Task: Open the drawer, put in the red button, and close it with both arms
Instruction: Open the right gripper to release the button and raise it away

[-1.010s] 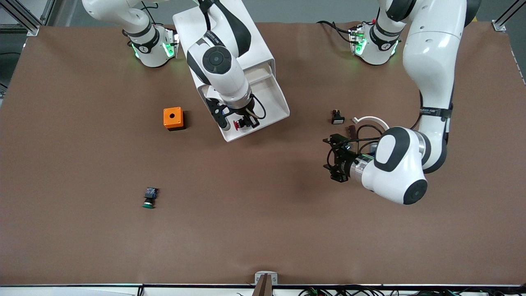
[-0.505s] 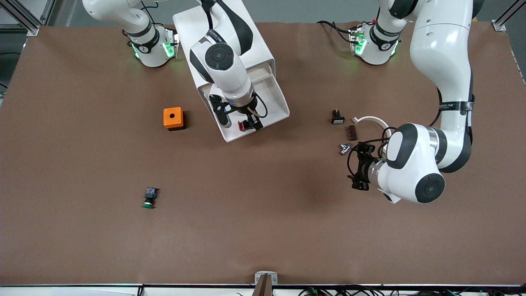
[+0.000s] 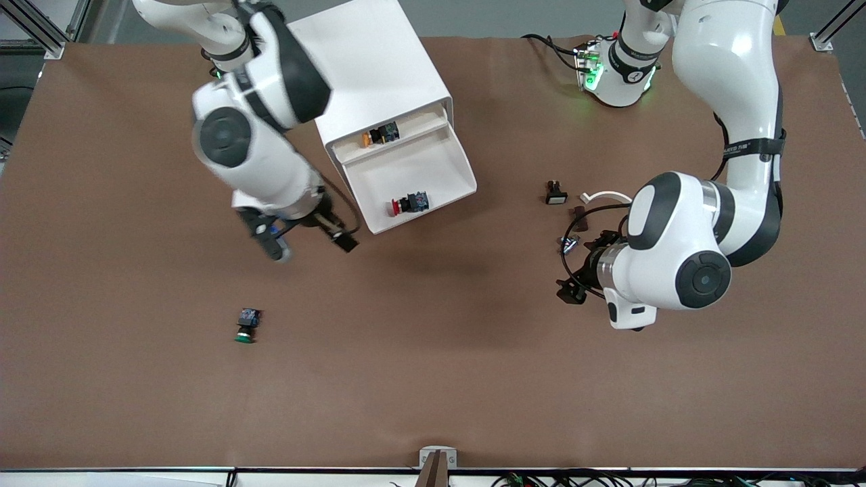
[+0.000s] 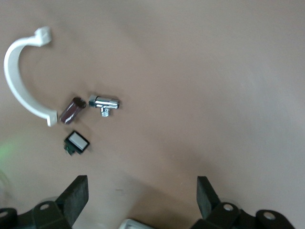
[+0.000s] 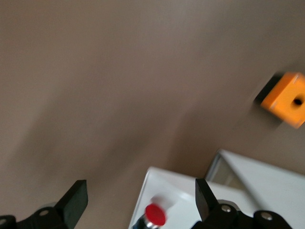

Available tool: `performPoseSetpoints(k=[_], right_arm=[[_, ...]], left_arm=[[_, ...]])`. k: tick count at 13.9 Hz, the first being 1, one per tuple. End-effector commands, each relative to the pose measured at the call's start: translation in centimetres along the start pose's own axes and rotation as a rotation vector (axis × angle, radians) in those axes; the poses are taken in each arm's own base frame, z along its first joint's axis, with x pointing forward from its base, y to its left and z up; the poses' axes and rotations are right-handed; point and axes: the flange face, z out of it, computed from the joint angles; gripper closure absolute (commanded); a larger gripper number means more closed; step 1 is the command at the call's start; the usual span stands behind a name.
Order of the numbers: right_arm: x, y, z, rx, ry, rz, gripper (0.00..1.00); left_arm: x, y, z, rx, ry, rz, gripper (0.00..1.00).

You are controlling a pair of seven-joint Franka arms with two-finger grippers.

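Note:
The drawer (image 3: 463, 177) stands pulled out of the white cabinet (image 3: 365, 61). The red button (image 3: 406, 203) lies on its side in the drawer, near the front rim, and nothing holds it. It also shows in the right wrist view (image 5: 155, 214), on the drawer's white floor (image 5: 178, 193). My right gripper (image 3: 310, 245) is open and empty over the bare table beside the drawer's front corner, toward the right arm's end (image 5: 141, 189). My left gripper (image 3: 580, 267) is open and empty over the table toward the left arm's end (image 4: 143, 187).
The green button (image 3: 245, 326) lies nearer the front camera. An orange box (image 5: 286, 98) is hidden under the right arm in the front view. A small yellow-and-black part (image 3: 380, 135) sits in the uppermost drawer. A black switch (image 3: 556, 193), white curved piece (image 3: 612, 196) and chrome fitting (image 4: 106, 102) lie by the left gripper.
My right gripper has let go of the red button, which now lies in the drawer, and swung out toward the right arm's end. My left gripper has shifted slightly.

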Motion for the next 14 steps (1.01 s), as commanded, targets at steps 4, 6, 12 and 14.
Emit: performPoseSetpoints(k=[4,6,12,14], right_arm=[[12.2,7.4,-7.5,-0.002,-0.039,-0.295,0.00],[16.4,11.5,-8.9,-0.019,-0.063,-0.458,0.00],[23.4,21.0,-15.2,-0.054,0.056,-0.788,0.00],[24.2,23.1,-16.3,-0.048,0.069,-0.767,0.00]], left_arm=[[-4.4,3.8,2.4,-0.057,0.067,0.335,0.00],[-6.5,5.8,4.5,-0.069,0.111,0.424,0.00],[-16.2,10.6,14.9,-0.037,0.218,0.600,0.00],[-18.7,10.7,15.6,-0.018,0.207,0.590,0.00]])
